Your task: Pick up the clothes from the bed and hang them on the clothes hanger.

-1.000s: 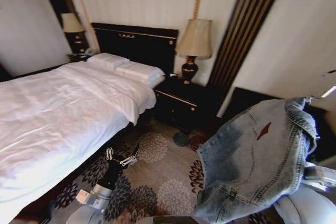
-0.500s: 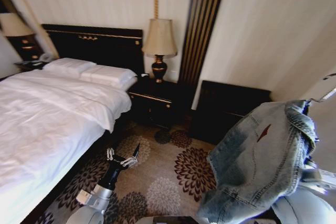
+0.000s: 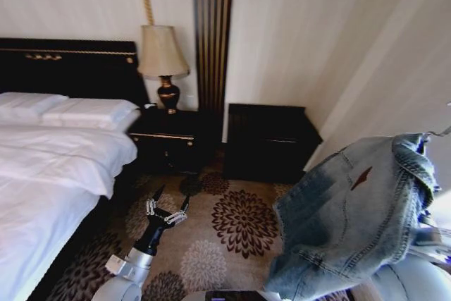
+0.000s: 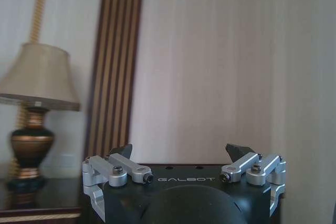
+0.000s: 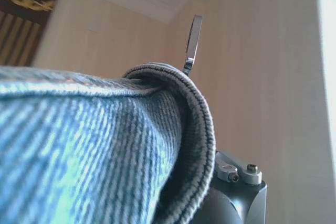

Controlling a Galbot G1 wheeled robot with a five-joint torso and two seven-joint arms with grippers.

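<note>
The clothes, a light-blue denim jacket, hang in the air low on the right of the head view, draped over my right arm. My right gripper is shut on a thick denim fold, and the hanger's metal hook sticks up past it. The bed, with white sheets and a black headboard, lies at the left. My left gripper hovers low over the carpet beside the bed, open with nothing in it; its spread fingertips show against the wall. The clothes hanger's hook shows above the collar.
A dark nightstand with a lamp stands beside the bed. A low black cabinet sits against the wall further right. Flower-patterned carpet covers the floor in front of me.
The camera has swung to the right, so the bed and lamp have slid left in the picture. The jacket stays in my right gripper. The left arm keeps its pose.
</note>
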